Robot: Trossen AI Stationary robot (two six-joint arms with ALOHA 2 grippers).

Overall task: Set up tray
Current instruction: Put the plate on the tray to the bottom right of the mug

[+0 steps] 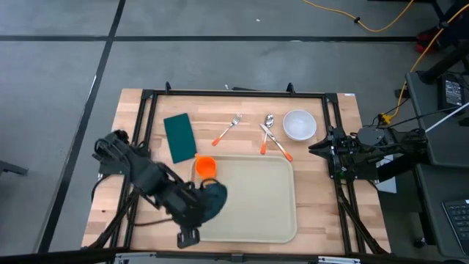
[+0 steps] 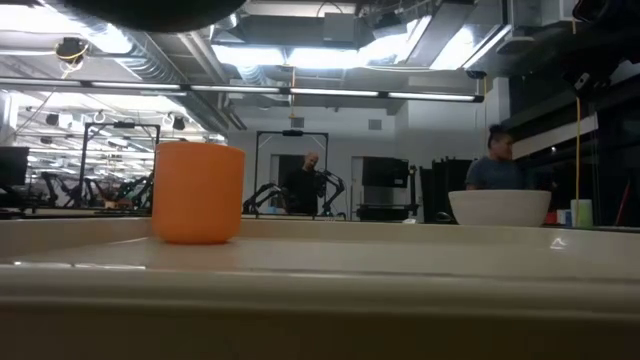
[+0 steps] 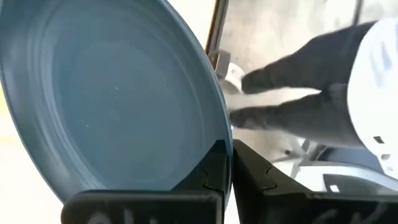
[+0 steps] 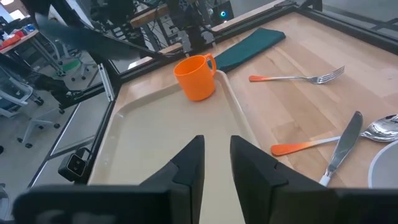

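The cream tray (image 1: 253,213) lies at the table's near middle, with an orange cup (image 1: 205,167) standing in its far left corner. My left gripper (image 1: 198,207) hangs over the tray's left edge, shut on a dark teal plate (image 1: 215,196), which fills the left wrist view (image 3: 112,93). The right wrist view shows the plate as a dark tilted shape (image 4: 93,38) in the air. My right gripper (image 1: 315,149) waits at the table's right side, open with nothing between its fingers (image 4: 214,162), pointing across the tray (image 4: 161,143). My left gripper pinches the plate's rim (image 3: 219,144) between its two fingers (image 3: 208,177), one on each face of the plate. The fingers come slanting down from the table's left side. The plate is lifted clear above the tray's left part and tilted.
Beyond the tray lie a dark green folded napkin (image 1: 179,137), a fork (image 1: 229,130), a spoon and a knife (image 1: 272,138) with orange handles, and a white bowl (image 1: 299,125). A black frame (image 1: 234,93) runs around the table top. People stand in the room beyond (image 2: 495,165).
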